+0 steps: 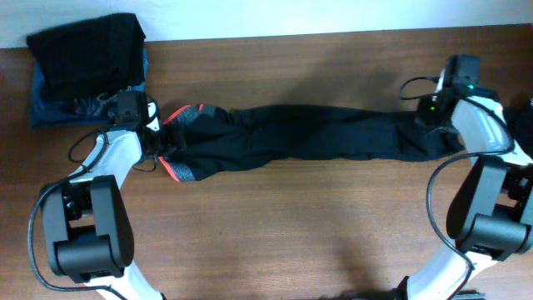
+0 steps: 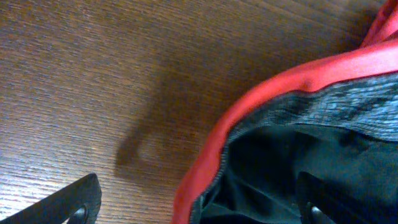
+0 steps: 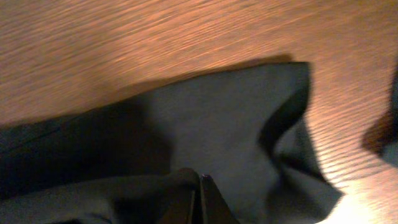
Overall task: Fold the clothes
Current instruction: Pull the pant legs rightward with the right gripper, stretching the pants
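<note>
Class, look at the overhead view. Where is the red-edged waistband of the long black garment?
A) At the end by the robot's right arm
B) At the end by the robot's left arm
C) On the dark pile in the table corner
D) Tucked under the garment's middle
B: the red-edged waistband sits at the left end of the long black garment, right at the open left gripper.

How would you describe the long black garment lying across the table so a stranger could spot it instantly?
Start at the brown wooden table: stretched lengthwise across its middle lies a long black soft garment. Unlike the folded dark pile in the far left corner, it is unfolded, and its left end has a grey waistband edged red-orange.
</note>
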Robot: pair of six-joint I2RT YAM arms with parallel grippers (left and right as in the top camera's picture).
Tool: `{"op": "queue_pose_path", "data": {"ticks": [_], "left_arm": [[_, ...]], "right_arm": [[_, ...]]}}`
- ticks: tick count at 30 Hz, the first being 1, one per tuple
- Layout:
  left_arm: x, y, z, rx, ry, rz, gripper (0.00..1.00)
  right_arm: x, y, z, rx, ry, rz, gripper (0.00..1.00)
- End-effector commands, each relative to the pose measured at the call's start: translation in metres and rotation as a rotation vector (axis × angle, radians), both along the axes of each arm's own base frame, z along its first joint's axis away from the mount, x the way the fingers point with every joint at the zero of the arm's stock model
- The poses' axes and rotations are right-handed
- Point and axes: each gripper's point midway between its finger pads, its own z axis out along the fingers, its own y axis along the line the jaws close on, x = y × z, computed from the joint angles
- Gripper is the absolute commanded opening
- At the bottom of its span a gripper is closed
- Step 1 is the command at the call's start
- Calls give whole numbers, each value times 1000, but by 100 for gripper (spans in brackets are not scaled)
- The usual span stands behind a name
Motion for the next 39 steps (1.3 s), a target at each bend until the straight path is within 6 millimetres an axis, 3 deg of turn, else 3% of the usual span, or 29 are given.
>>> {"op": "queue_pose_path", "data": {"ticks": [1,10,19,26,28,30,31,37,39], "left_arm": [[3,-2,9,-8,-22,-7,99],[3,-2,9,-8,-21,-7,99],[3,-1,9,-4,-22,-5,99],[3,-1,9,-3,-22,-8,99],[3,-1,9,6,-23,-29,99],[3,-1,9,9,-23,-36,99],[3,-1,9,8,-23,-36,99],[4,-2,10,23,-30,-74,99],[8,-2,19,26,-51,-91,99]], "right_arm": [[3,-24,20,-68,-36,25,4],[5,-41,24,-131,-49,-7,4],[-11,-72,33,-303,15,-99,4],[-7,-74,33,-309,-1,-103,5],[-5,-75,30,-313,0,-105,29],[-7,-78,28,-326,15,-112,83],[-8,-79,27,-332,20,-115,99],[-8,-78,40,-346,8,-127,99],[6,-55,48,-254,-52,-59,99]]}}
